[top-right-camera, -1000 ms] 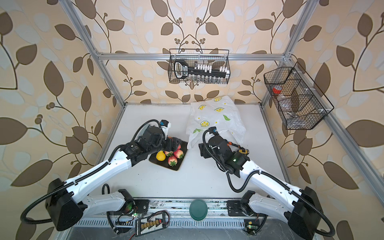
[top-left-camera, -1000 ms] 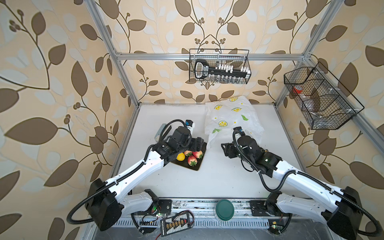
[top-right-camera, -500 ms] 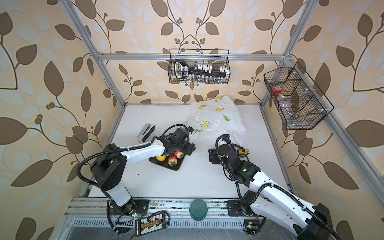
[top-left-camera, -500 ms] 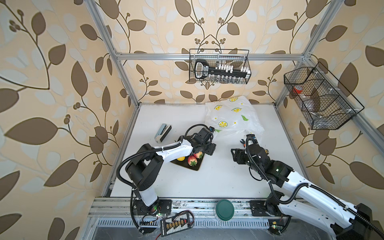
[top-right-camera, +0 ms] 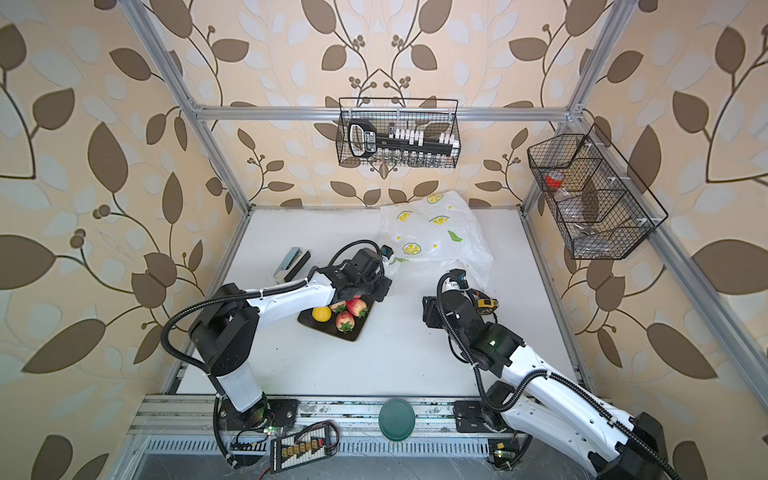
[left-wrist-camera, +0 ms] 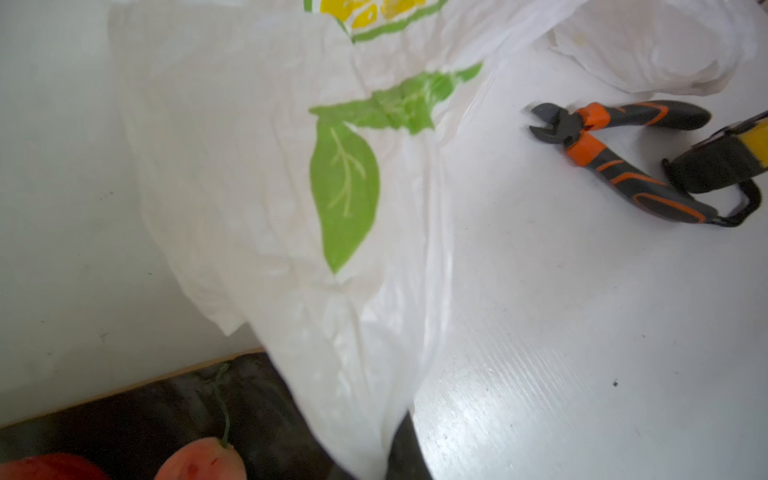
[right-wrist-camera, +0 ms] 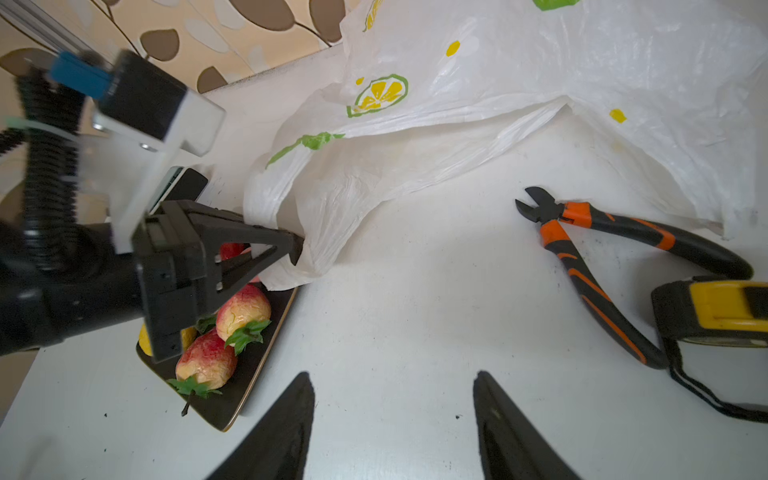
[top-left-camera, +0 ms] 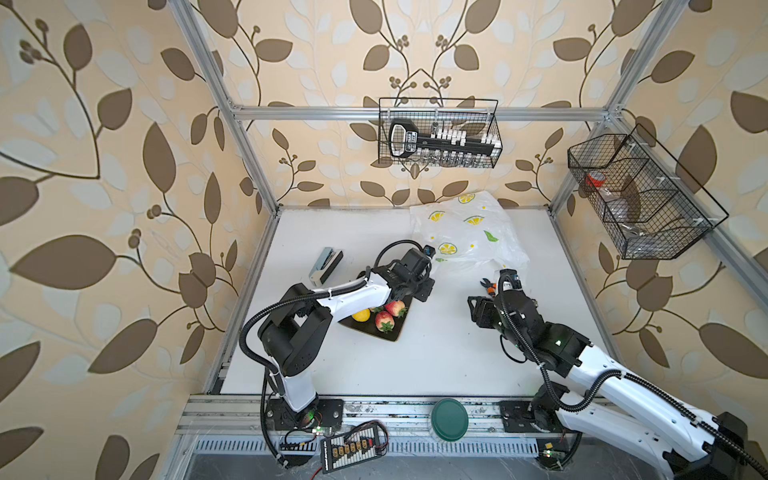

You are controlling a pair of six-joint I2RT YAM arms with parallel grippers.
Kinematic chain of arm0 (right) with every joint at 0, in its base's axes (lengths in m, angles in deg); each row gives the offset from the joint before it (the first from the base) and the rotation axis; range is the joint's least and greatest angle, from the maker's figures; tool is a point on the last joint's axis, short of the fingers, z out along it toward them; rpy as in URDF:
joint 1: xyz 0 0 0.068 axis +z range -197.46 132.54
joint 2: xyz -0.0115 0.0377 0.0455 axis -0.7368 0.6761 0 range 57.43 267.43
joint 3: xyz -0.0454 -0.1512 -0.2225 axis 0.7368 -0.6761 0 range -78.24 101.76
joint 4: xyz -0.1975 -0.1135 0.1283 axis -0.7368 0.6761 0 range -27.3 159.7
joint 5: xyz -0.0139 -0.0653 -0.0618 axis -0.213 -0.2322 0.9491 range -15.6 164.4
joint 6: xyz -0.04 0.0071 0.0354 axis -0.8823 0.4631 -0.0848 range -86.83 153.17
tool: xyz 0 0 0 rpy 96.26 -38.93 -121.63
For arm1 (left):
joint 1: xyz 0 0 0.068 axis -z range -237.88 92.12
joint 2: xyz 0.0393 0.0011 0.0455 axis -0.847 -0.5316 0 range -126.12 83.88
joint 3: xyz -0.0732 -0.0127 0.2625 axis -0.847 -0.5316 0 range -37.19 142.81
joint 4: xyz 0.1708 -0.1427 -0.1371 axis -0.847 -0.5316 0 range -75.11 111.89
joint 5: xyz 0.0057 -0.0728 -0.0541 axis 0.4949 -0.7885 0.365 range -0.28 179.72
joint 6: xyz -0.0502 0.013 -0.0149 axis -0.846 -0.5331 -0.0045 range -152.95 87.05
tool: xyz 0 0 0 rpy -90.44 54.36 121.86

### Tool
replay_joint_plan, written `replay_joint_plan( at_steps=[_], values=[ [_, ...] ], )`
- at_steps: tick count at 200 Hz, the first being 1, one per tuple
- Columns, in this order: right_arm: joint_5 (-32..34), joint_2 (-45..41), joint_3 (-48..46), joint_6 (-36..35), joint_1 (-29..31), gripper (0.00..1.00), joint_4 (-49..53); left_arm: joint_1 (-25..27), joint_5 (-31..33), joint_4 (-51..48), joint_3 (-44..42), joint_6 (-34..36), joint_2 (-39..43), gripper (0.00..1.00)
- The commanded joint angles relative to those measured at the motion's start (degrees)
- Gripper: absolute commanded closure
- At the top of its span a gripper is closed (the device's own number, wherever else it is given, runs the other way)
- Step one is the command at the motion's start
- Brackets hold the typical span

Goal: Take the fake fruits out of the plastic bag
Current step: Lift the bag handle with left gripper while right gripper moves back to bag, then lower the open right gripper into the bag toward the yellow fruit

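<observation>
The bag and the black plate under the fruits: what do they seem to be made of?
The bag looks like thin white plastic film: crinkled, softly shiny, with printed lemons. The plate seems hard, glossy black with a pale edge, perhaps lacquered wood or plastic; I cannot tell which.

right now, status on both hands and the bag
Left hand shut on bag edge. Right hand open, empty. Some fruits on plate; bag's inside not visible. Cutters, tape measure beside bag.
</observation>
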Motion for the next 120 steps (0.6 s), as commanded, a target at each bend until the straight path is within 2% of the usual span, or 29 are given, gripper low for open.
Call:
replay_joint_plan(
  at_steps=[1,16,32,46,62,83,120],
  values=[
    [0.6,3.2,1.2,1.6,-1.1,0.42,-3.2,0.0,-0.8,-0.7,3.5,1.0,6.2,1.0],
    [-1.7,6.4,3.1,4.7,-3.2,0.44,-3.5,0.0,-1.6,-0.9,3.8,0.8,7.9,1.0],
    [-8.2,9.9,5.0,10.8,-7.7,0.52,-4.9,-0.1,-2.1,-0.8,3.9,0.6,9.4,1.0],
    [-14.9,12.0,4.9,20.0,-11.0,0.6,-8.6,-0.1,-3.8,-1.2,4.3,1.2,9.8,1.0],
    [-19.8,13.7,2.7,30.2,-12.8,0.62,-16.7,-0.1,-6.0,-2.2,5.2,1.7,9.5,1.0],
    [-21.5,16.3,0.3,41.1,-13.1,0.66,-27.4,-0.1,-7.6,-2.7,5.6,2.0,9.4,1.0],
    [-21.2,21.4,1.9,50.1,-13.2,0.67,-35.7,-0.1,-8.4,-3.0,4.8,2.7,10.1,1.0]
  ],
)
